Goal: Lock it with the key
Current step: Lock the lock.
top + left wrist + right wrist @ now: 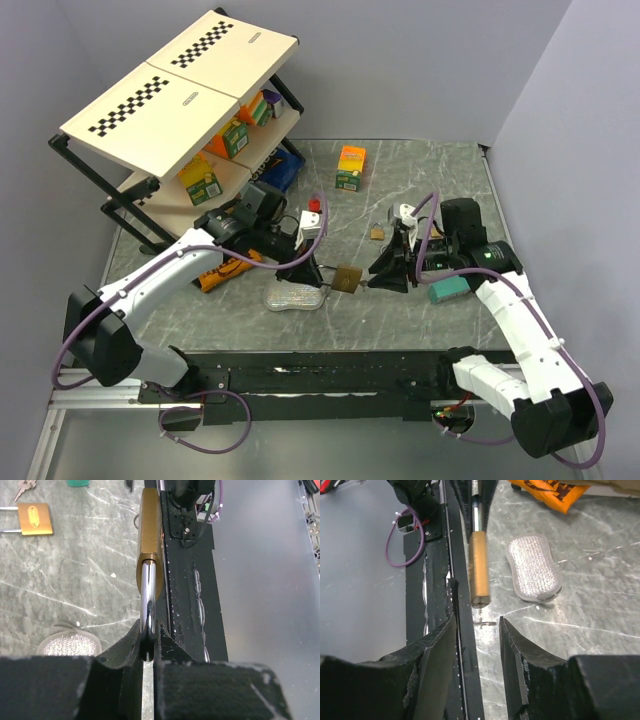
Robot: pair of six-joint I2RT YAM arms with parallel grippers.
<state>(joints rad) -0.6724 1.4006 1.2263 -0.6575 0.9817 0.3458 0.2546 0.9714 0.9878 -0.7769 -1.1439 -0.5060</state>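
My left gripper (318, 270) (149, 630) is shut on the steel shackle (147, 600) of a brass padlock (347, 278) (150, 535), held off the table with its body pointing toward the right arm. My right gripper (385, 273) (477, 621) is open, a short gap from the padlock's (479, 567) bottom end, with nothing between its fingers. A thin bit of metal (485, 624) shows just past its fingertips; I cannot tell whether it is the key. A second brass padlock (377, 232) (34, 519) lies on the table with keys (24, 487) beside it.
A silvery scrub pad (296, 297) (534, 569) lies under the left gripper, with an orange packet (222, 274) to its left. A teal block (449, 289) sits by the right arm. An orange-and-green box (351, 167) stands further back, and a shelf rack (180, 110) with boxes is at the back left.
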